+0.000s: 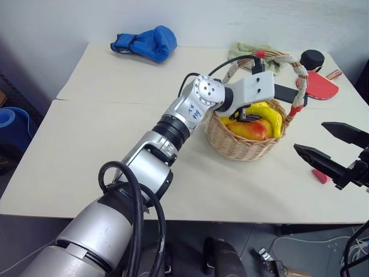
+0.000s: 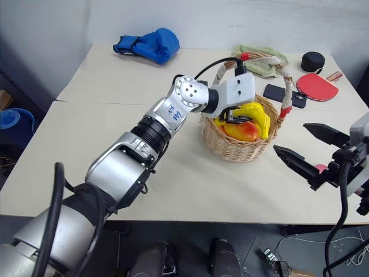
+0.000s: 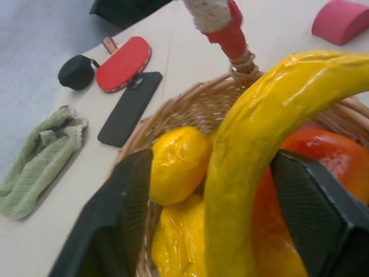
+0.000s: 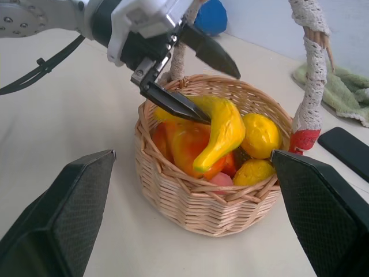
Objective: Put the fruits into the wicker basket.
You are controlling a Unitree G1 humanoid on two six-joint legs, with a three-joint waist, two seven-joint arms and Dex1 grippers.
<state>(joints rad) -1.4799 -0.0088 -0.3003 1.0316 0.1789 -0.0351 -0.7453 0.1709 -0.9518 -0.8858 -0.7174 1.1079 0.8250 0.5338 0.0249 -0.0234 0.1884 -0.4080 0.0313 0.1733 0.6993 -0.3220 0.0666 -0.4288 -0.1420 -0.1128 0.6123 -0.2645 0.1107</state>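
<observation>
Wicker basket (image 1: 242,147) sits on the cream table (image 1: 86,150), toward its right side, holding the banana (image 4: 222,130), a mango (image 4: 184,144) and lemons (image 4: 260,134). Left gripper (image 4: 193,81) is over the basket, between the arched handle's (image 1: 297,86) two legs, fingers apart, banana lying between them and unclamped; one fingertip touches or nearly touches the banana's upper end, cannot tell which. Right gripper (image 1: 328,149) hangs off to the basket's right, near the table's front edge, fingers wide apart, holding nothing.

Around it: pink block (image 1: 320,176) below the right gripper, black phone (image 2: 283,96) and red paddle (image 2: 316,86) behind the basket, black round object (image 2: 313,60) beyond the paddle, green cloth (image 2: 259,57) at the back, blue boxing glove (image 1: 147,43) far back left.

Head views: left forearm hides part of the basket's near-left rim and fruit. Right wrist view shows part of the basket's interior plus something pink low among the fruit. Left wrist view shows the banana arching close between the fingers, lemon behind it, with phone, paddle and cloth beyond the rim.
</observation>
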